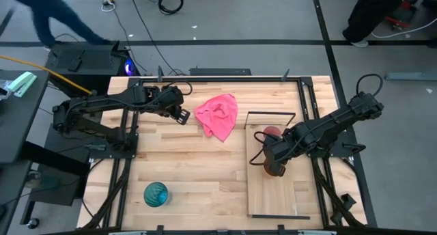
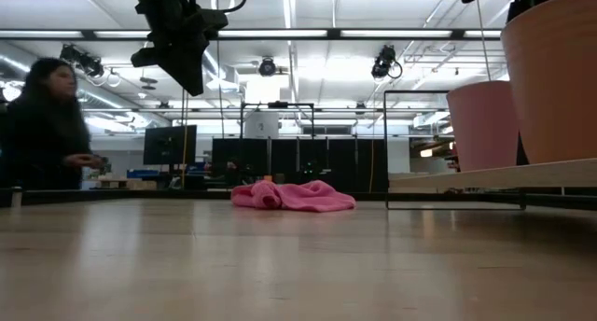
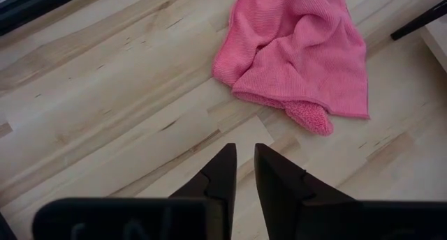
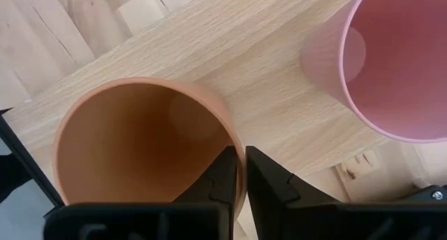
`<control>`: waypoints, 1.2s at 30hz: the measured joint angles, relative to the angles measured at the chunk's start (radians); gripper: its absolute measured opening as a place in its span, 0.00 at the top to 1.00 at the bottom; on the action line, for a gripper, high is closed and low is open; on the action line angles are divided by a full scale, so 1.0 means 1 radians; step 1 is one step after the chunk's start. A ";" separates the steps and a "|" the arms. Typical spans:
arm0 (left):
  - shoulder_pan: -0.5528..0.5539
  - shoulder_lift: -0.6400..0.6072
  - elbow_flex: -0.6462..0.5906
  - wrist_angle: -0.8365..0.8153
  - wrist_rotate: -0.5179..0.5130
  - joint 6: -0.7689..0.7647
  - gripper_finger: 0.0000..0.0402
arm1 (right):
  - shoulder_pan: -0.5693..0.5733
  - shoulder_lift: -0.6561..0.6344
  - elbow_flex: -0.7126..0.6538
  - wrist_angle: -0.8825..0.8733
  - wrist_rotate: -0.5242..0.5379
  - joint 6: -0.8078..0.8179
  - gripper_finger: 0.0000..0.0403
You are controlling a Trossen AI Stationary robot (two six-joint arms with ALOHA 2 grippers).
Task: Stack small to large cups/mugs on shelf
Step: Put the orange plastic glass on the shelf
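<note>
The orange-brown cup (image 4: 140,146) stands upright on the light wooden shelf board (image 1: 287,190) at the table's right, and my right gripper (image 4: 242,176) is shut on its rim. The pale pink cup (image 4: 391,58) stands on its base on the board just beyond it, toward the black wire frame (image 1: 270,114). The teal cup (image 1: 156,194) stands on the tabletop near the front left. My left gripper (image 3: 244,167) hangs part open and empty above the table, left of the pink cloth (image 3: 297,51). My right gripper pinches the orange-brown cup's wall at the rim (image 4: 236,146), one finger inside the cup and one outside. The fingers come from above, pointing down. The cup is upright; in the low view its lower end (image 2: 555,144) reaches down to the board.
The pink cloth (image 1: 218,116) lies crumpled on the tabletop between the two arms. A person (image 2: 47,125) stands beyond the table's far left. Bare wood lies between the teal cup and the shelf board.
</note>
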 joint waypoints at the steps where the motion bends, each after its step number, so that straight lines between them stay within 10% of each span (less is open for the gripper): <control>1: 0.000 0.000 0.000 0.000 0.000 0.001 0.85 | 0.000 0.000 0.000 0.000 0.000 0.000 0.90; 36: 0.000 0.000 0.000 0.000 0.000 0.000 0.81 | 0.020 -0.010 0.000 -0.058 -0.008 0.035 0.79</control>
